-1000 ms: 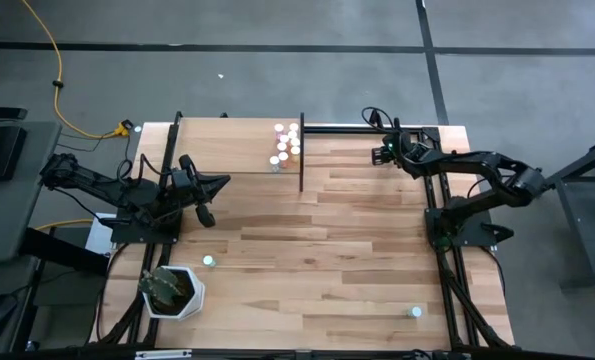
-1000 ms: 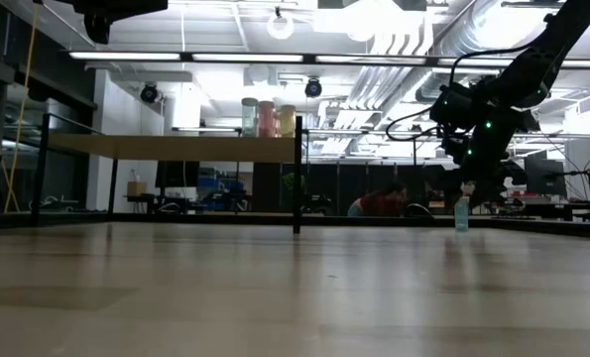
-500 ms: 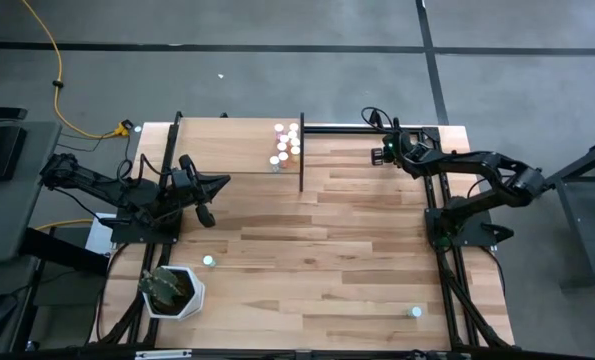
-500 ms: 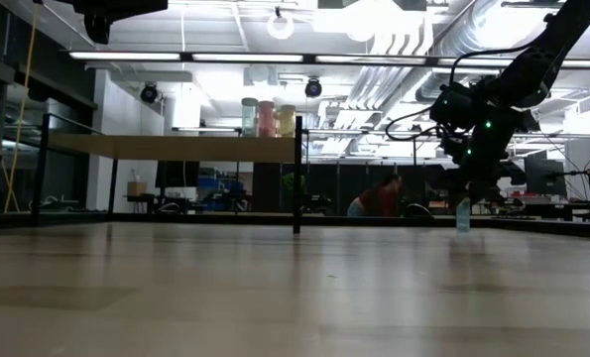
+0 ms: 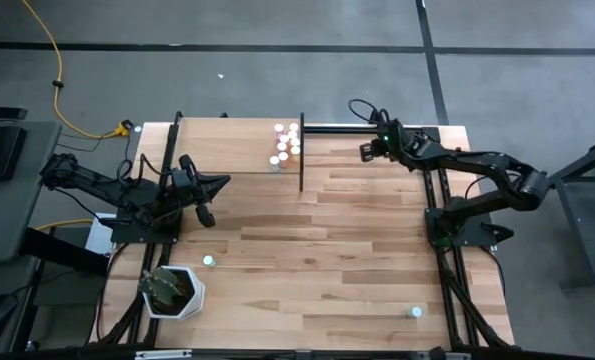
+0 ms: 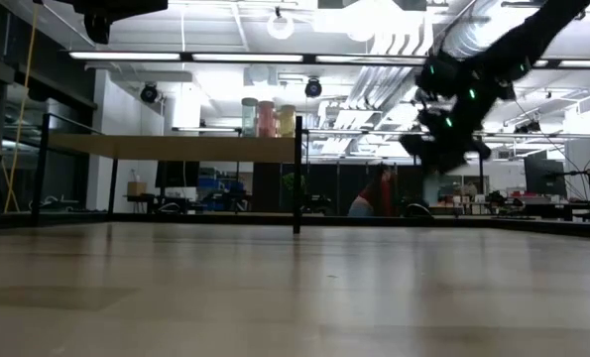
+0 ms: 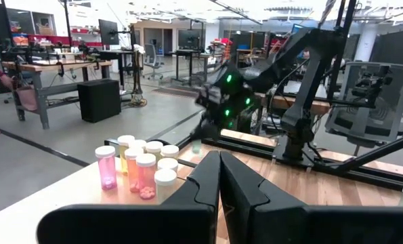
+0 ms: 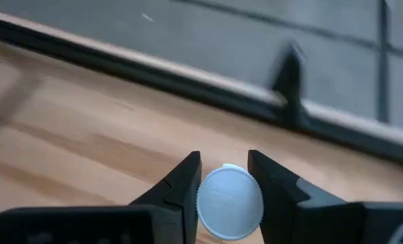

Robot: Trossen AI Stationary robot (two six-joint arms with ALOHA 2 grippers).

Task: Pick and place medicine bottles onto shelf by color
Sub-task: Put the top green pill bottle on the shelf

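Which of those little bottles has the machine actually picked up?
The white-capped bottle clamped in the right end effector, lifted near the table's far edge; the others stand on the shelf or tabletop.

dark jointed arms, green lights, black cables

Grey floor; ceiling strip lights; workbenches

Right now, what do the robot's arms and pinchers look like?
Both arms are dark, jointed and thin. The right arm has small green lights near its wrist and a black cable looping above it. The left gripper has two smooth black wedge-shaped fingers. The right gripper has black angular fingers too.
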